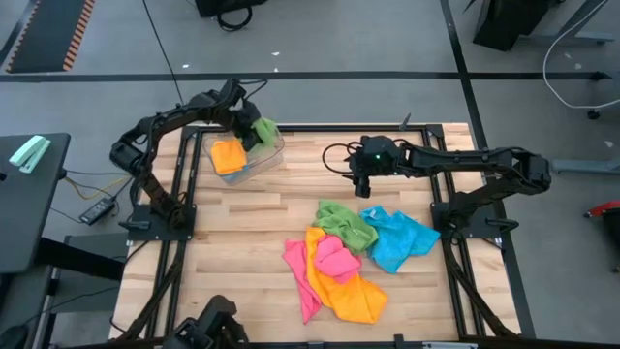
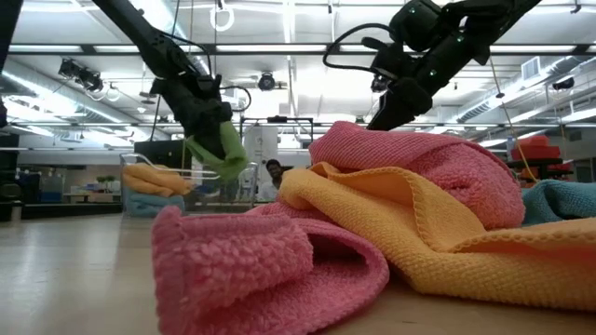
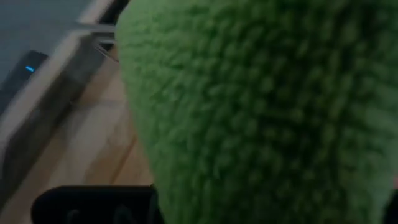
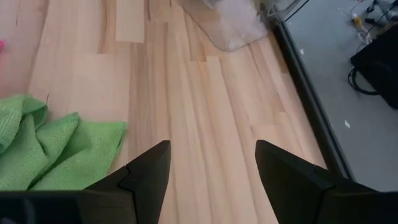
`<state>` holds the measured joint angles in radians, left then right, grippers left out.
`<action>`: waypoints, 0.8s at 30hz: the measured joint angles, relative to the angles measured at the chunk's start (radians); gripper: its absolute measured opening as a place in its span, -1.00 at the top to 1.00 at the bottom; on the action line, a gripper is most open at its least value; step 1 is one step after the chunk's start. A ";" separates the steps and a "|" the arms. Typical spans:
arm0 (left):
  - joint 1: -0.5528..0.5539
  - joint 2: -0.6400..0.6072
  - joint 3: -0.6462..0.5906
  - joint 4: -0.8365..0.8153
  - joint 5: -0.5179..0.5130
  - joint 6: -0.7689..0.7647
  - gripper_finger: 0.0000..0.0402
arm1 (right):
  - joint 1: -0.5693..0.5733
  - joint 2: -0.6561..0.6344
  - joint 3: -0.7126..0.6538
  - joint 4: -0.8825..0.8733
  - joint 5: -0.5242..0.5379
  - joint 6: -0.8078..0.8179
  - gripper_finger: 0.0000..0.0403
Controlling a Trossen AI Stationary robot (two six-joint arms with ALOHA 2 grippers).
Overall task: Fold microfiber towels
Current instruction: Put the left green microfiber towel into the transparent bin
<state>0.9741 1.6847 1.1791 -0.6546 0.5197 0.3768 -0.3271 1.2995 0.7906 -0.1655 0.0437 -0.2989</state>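
Seven microfiber towels point(image 1: 344, 262) show: two green, two orange, one pink, two blue; also one clear bin point(image 1: 254, 161).

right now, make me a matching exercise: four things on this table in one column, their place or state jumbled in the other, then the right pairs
Things:
1. left tool
2. right tool
3. orange-yellow towel in the clear bin
4. blue towel outside the bin

Place or state:
A. lies at the pile's edge nearest the right arm
B. open and empty above bare wood
C. shut on a green towel at the clear bin
D. already put away at the far left of the table

Pairs: 1-C, 2-B, 3-D, 4-A
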 joint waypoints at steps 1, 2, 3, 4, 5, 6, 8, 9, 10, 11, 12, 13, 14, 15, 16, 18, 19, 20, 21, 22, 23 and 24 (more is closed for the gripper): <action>-0.004 0.018 0.013 -0.010 0.002 0.000 0.78 | 0.000 0.000 0.000 0.009 0.000 0.000 -0.21; -0.007 0.037 0.025 -0.018 0.002 0.001 0.77 | 0.000 0.000 0.000 0.013 0.000 0.000 -0.21; -0.011 0.054 0.033 -0.028 0.002 0.000 0.76 | 0.000 0.000 0.000 0.010 0.000 0.000 -0.21; -0.014 0.069 0.042 -0.036 0.002 0.000 0.75 | 0.000 0.000 0.000 0.005 0.000 0.000 -0.21; -0.015 0.082 0.050 -0.044 0.001 0.001 0.75 | 0.000 0.000 0.000 -0.002 0.000 -0.001 -0.21; -0.015 0.090 0.057 -0.057 -0.002 0.004 0.75 | 0.000 0.000 0.000 -0.007 0.000 -0.001 -0.21; -0.014 0.097 0.072 -0.081 -0.023 0.012 0.76 | 0.000 0.000 0.000 -0.018 0.000 -0.001 -0.21; -0.014 0.097 0.078 -0.087 -0.034 0.021 0.76 | 0.000 0.000 0.000 -0.021 0.000 -0.001 -0.21; -0.014 0.097 0.086 -0.099 -0.049 0.029 0.77 | 0.000 0.000 0.000 -0.021 0.000 -0.001 -0.21; -0.014 0.097 0.093 -0.113 -0.073 0.035 0.77 | 0.000 0.000 0.000 -0.021 0.000 0.000 -0.21; -0.016 0.097 0.103 -0.131 -0.112 0.044 0.77 | 0.000 0.000 0.000 -0.021 0.000 0.000 -0.21; -0.023 0.097 0.111 -0.144 -0.158 0.059 0.77 | 0.000 0.000 0.000 -0.021 0.000 0.000 -0.21; -0.034 0.095 0.114 -0.154 -0.210 0.088 0.76 | 0.000 0.000 0.000 -0.021 0.000 0.001 -0.21; -0.050 0.095 0.114 -0.167 -0.272 0.134 0.76 | 0.000 0.000 0.000 -0.021 0.000 0.001 -0.21; -0.067 0.095 0.110 -0.172 -0.334 0.184 0.76 | 0.000 0.000 0.000 -0.022 0.000 0.003 -0.21; -0.103 0.096 0.100 -0.176 -0.443 0.269 0.77 | 0.000 0.000 0.000 -0.022 0.000 0.009 -0.21; -0.121 0.096 0.095 -0.166 -0.494 0.303 0.78 | 0.000 0.000 0.000 -0.023 0.000 0.012 -0.21; -0.139 0.096 0.090 -0.157 -0.540 0.336 0.79 | 0.000 0.000 0.000 -0.025 0.000 0.014 -0.21; -0.156 0.096 0.084 -0.157 -0.583 0.372 0.79 | 0.000 0.000 0.000 -0.027 0.000 0.016 -0.21; -0.172 0.096 0.076 -0.156 -0.620 0.401 0.79 | 0.000 0.000 0.000 -0.028 0.000 0.019 -0.21; -0.188 0.096 0.069 -0.144 -0.663 0.421 0.79 | 0.000 0.000 0.000 -0.029 0.000 0.021 -0.21; -0.204 0.096 0.062 -0.125 -0.713 0.427 0.79 | 0.000 0.000 0.000 -0.029 -0.001 0.024 -0.21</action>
<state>0.7700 1.7802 1.2413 -0.7794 -0.1932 0.8040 -0.3271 1.2995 0.7906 -0.1940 0.0428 -0.2752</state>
